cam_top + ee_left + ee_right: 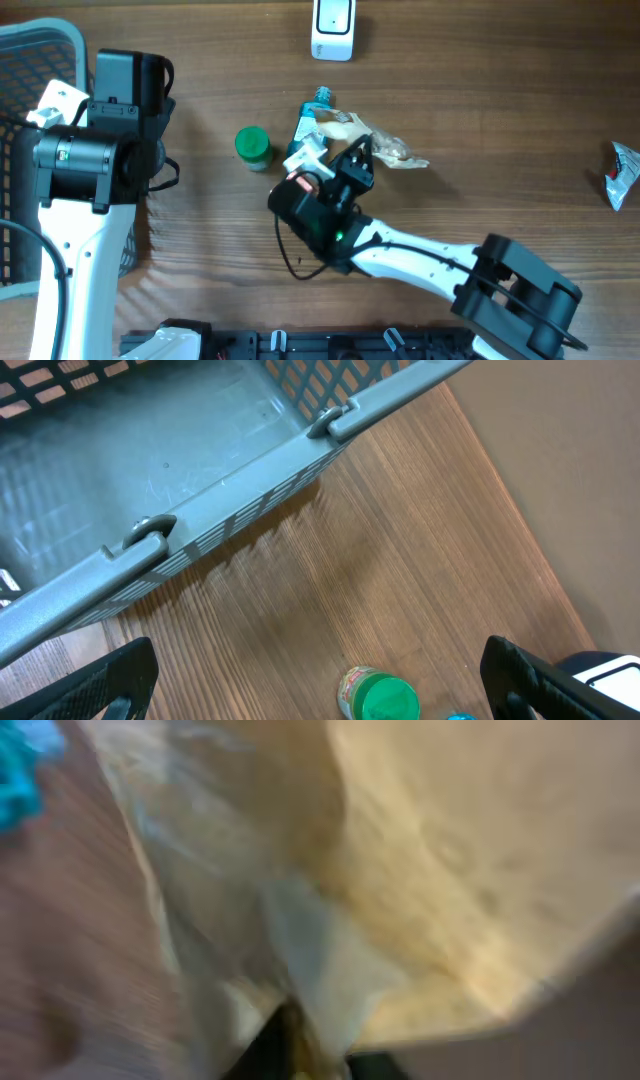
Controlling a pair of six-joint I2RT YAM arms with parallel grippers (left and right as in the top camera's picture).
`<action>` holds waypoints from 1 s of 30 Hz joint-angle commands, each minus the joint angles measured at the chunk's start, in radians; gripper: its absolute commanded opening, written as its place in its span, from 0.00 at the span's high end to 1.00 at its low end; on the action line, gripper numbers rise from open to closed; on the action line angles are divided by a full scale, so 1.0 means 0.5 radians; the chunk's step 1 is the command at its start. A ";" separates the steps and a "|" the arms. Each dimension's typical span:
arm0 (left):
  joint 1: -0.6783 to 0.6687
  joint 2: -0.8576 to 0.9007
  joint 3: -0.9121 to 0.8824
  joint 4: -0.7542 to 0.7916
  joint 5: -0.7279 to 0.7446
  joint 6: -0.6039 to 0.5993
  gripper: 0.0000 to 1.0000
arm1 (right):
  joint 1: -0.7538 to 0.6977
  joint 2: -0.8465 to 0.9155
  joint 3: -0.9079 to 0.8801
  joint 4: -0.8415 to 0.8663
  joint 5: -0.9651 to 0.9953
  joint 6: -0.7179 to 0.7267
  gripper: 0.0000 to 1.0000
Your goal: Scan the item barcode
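Overhead, the right pincer (350, 158) is in motion at the tan packet (392, 148) mid-table, grip impossible to tell, packet stretching toward the right edge; the left pincer (320, 682) is gaping wide, well apart.

No word, number, brand or sign can be read in any view. The white box-shaped scanner (333, 28), at the top of the overhead view, shows only a dark panel with nothing legible on it. The small jar with a green lid (253, 144) carries a coloured label that is too small to make out. The red and silver foil packet (622, 175) bears print that shows only as blotches of colour. The clear plastic bag of pale contents (378, 142) is blurred in the right wrist view, and nothing on it is readable.
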 commanded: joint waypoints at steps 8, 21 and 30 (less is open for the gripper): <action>0.011 0.006 0.000 0.002 -0.005 -0.018 0.00 | 0.140 0.021 0.013 0.005 -0.105 -0.108 0.22; 0.011 0.006 0.000 0.002 -0.005 -0.019 0.00 | 0.206 -0.098 0.014 1.177 0.215 -0.427 0.00; 0.011 0.006 0.000 0.002 -0.005 -0.018 0.00 | 0.117 -0.136 0.017 2.662 0.212 -1.309 0.00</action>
